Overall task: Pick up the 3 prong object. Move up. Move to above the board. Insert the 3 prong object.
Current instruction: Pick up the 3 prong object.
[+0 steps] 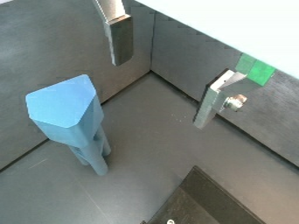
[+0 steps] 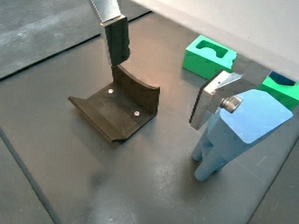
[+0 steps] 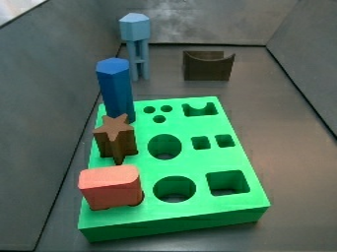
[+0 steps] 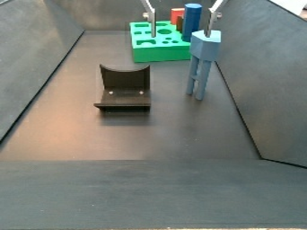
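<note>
Upper right in a side view, the tall pale steel-blue plastic 3 prong object (image 4: 203, 63) stands upright on the matte dark floor, blocky head up, round legs vertical, close to the grey right wall. Above it hangs the gripper (image 4: 182, 9), its flat silver fingers (image 2: 114, 39) spread wide and holding nothing. Behind lies the flat bright green board (image 4: 161, 41) with cut-out holes; a dark brown U-shaped block (image 4: 124, 88) sits left, apart
</note>
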Robot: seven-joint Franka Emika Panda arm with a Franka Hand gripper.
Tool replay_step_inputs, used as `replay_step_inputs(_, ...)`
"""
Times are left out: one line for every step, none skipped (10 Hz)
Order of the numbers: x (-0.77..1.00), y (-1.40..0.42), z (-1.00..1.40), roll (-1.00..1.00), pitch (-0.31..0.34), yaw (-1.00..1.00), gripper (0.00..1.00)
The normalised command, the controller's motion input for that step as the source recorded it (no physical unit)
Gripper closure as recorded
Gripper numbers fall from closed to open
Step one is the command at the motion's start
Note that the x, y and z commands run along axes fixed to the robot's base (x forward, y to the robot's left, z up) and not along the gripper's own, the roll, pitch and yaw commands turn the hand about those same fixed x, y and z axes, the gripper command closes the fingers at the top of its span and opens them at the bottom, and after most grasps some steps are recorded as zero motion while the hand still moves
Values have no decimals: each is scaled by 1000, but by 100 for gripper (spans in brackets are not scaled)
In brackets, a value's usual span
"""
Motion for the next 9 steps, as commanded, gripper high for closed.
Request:
replay_step_inputs(-280, 0, 0, 0, -26, -103, 0)
replay_step_inputs(-434, 0, 0, 0, -69, -174, 0)
replay_step_inputs(-409, 49, 66, -11, -66, -154, 0)
replay_step_inputs(-334, 20, 114, -53, -103, -151, 0)
replay_step_inputs(-231, 0, 89, -91, -153, -157, 0)
replay_step_inputs(-140, 0, 0, -53, -163, -114, 0)
replay_step_inputs(-174, -77, -89, 0, -163, -109, 0)
replay_step_inputs(-137, -89, -174, 0, -153, -60, 0)
replay_step_inputs(-171, -74, -154, -14, -173, -14, 0)
